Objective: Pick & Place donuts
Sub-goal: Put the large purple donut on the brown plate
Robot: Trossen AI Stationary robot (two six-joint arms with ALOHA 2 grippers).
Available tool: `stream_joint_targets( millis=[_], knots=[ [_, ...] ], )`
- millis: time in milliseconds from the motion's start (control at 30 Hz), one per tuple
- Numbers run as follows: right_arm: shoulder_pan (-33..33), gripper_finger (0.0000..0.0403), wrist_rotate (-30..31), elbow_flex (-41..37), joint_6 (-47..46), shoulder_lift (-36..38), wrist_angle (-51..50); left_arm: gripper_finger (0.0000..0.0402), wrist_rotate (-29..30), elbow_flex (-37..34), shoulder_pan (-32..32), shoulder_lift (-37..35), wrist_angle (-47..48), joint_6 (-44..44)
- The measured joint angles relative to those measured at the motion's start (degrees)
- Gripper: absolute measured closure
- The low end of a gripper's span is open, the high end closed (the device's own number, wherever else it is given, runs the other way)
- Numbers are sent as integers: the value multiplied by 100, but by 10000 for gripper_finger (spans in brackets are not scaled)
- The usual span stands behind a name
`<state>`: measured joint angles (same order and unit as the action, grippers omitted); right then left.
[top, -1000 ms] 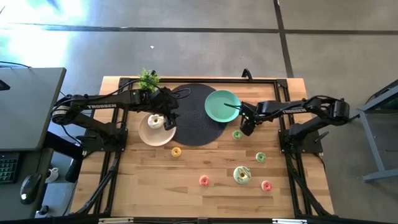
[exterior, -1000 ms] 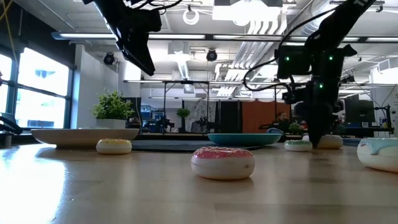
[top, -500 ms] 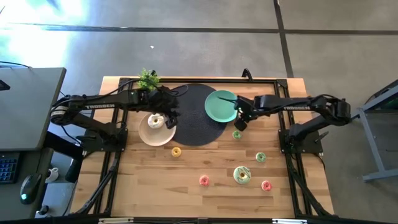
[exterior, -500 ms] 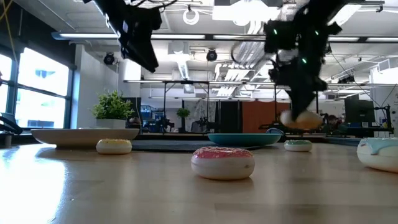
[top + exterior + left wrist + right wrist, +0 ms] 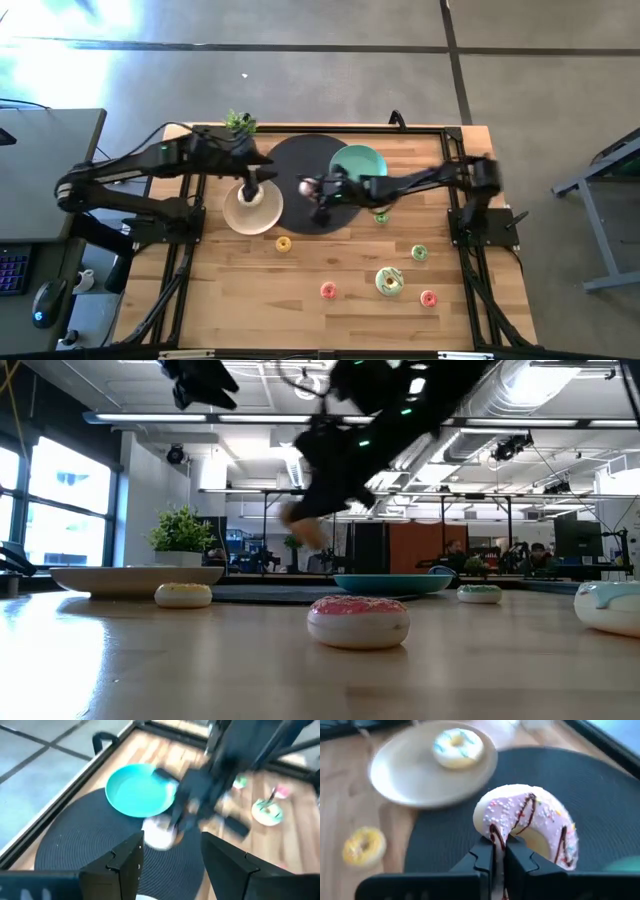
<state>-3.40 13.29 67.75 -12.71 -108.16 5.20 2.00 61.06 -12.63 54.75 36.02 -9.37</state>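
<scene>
My right gripper (image 5: pixel 500 856) is shut on a pink-frosted donut (image 5: pixel 530 820) with chocolate drizzle and sprinkles, above the dark round mat (image 5: pixel 300 170). In the high view, gripper (image 5: pixel 318 192) and donut (image 5: pixel 305 185) are between the teal plate (image 5: pixel 365 160) and the beige plate (image 5: pixel 250 212). A white donut with blue stripes (image 5: pixel 452 747) lies on the beige plate. My left gripper (image 5: pixel 172 865) hangs open above the beige plate, holding nothing. My right gripper pinches the pink donut's ring wall (image 5: pixel 496 832) between its two fingers, on one side of the ring. The fingers (image 5: pixel 485 862) lie across the ring there. The donut is lifted clear of the mat and stands tilted on edge, frosted face toward the wrist camera.
Loose donuts lie on the wooden table: yellow (image 5: pixel 283 243), two green (image 5: pixel 381 216) (image 5: pixel 419 253), a larger cream one (image 5: pixel 389 281), red-orange (image 5: pixel 328 290), pink (image 5: pixel 428 298). A small plant (image 5: pixel 238 122) stands at the far edge.
My right gripper has taken the pink donut off the table beside the teal plate, lifted it clear and carried it toward the table's left, over the mat toward the beige plate. My left gripper has risen above the beige plate.
</scene>
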Motion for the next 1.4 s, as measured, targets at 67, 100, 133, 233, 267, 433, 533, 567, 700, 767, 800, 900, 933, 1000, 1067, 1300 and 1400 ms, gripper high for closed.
stream_joint_targets(
  millis=[67,100,133,233,267,433,533,567,700,767,800,900,933,1000,1067,1300,1400],
  knots=[
    [5,383,-36,646,196,-579,-3,211,0,0,-8,-236,73,-105],
    [6,383,-41,981,255,-875,-46,211,0,0,-6,-330,85,-163],
    [8,383,-97,1298,273,-1144,-158,211,-7,0,-4,-423,148,-245],
    [-2,380,-382,2262,364,-1864,-451,211,-10,0,-4,-607,355,-425],
    [-2,380,-434,2578,463,-2060,-614,211,-11,0,-4,-628,404,-446],
    [-7,378,-362,3935,1073,-2770,-1505,211,0,-4,-4,-659,592,-465],
    [-6,378,-338,4493,1378,-3015,-1774,211,2,-4,-4,-604,613,-465],
    [-3,378,-320,4631,1446,-3047,-1905,211,2,-4,-4,-569,617,-465],
    [80,378,454,4947,1783,-3062,-2320,211,0,-4,-4,-429,611,-461],
    [135,378,615,5021,2080,-3062,-2205,211,-2,-7,-4,-412,614,-458],
    [154,378,474,5029,2200,-3062,-2018,211,-5,-7,-4,-419,587,-462],
    [160,377,-525,4842,2255,-3062,-1159,211,-9,4,-4,-429,491,-468],
    [160,377,-710,4723,2150,-3062,-910,211,-7,4,-4,-430,488,-466],
    [129,377,-777,4466,1817,-3062,-636,211,-7,-9,-4,-447,484,-444],
    [54,377,-775,4229,1520,-3062,-509,211,-9,-11,-2,-475,478,-443],
    [-76,362,-773,3613,1502,-3060,53,211,-7,-9,-8,-473,457,-443],
    [-125,330,-830,3505,1419,-3060,6,211,-7,-9,-8,-471,458,-443]
  ],
)
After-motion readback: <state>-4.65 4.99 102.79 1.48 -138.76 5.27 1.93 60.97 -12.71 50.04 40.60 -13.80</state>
